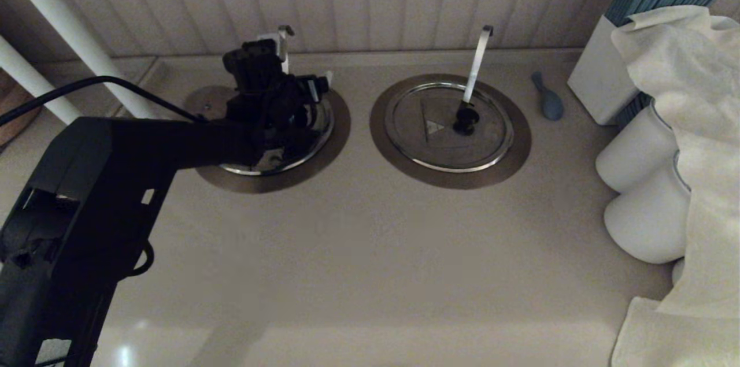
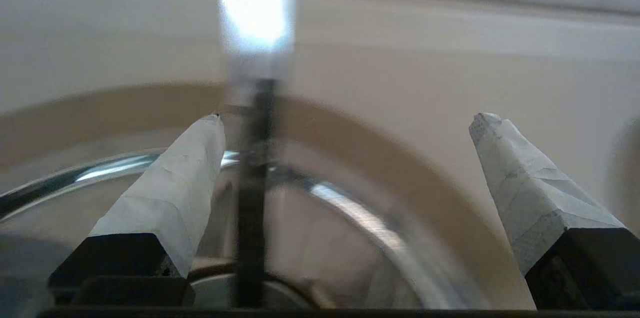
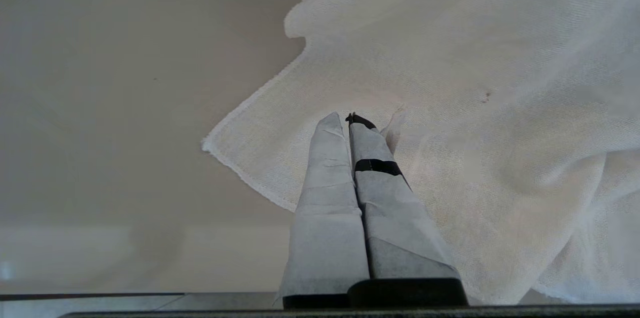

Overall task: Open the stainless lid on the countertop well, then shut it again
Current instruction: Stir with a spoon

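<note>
Beige surface [image 1: 358, 251] has wide bare room across the front but only a narrow gap between the two collars. A white cloth [image 1: 694, 66] drapes over white jars [image 1: 636, 153] and crowds the right edge. The left arm reaches over the left-hand twin collar [image 1: 341, 124]. The left claw [image 2: 345, 122] is released, fingers spread wide, low over the twin lid [image 1: 289, 162] and near its broad bright handle [image 2: 255, 7]. Whether it touches that lid I cannot tell.

The countertop well [image 1: 520, 141] sits to the right, well apart from the arm. The stainless lid [image 1: 428, 147] lies flat and closed inside its collar, with nothing touching it. Its thin hooked handle [image 1: 475, 66] rises at the back beside the black knob [image 1: 465, 118]. The right claw [image 3: 350, 120] is clenched on nothing and parked over the cloth.
</note>
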You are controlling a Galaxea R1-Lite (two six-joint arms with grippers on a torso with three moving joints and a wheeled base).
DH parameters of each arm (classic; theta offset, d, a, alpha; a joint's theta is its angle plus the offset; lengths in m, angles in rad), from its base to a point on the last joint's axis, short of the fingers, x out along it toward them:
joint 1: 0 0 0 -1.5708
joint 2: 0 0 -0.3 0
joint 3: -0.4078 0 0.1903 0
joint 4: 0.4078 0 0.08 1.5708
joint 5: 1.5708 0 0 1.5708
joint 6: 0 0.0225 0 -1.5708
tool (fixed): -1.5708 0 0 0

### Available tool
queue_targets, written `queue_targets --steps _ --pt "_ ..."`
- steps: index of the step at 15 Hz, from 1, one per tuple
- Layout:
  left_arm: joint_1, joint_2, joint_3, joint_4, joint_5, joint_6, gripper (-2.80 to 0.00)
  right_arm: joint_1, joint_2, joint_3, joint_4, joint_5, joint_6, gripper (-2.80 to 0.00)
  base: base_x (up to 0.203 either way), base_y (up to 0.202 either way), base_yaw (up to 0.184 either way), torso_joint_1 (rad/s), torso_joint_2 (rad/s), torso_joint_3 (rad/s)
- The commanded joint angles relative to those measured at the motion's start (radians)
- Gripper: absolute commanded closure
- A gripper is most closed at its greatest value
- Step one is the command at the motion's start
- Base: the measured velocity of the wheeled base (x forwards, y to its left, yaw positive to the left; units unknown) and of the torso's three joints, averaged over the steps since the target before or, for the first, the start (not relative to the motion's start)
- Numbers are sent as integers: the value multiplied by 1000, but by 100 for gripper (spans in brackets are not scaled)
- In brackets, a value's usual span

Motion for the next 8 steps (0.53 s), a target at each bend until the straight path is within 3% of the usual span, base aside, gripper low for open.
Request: queue_targets --steps 1,8 --pt "-1 18 -1 -4 1 -1 -280 0 0 0 0 0 -1 0 0 0 0 0 0 0" --pt "-3 12 0 -5 4 -2 -280 0 0 0 0 0 -1 0 0 0 0 0 0 0"
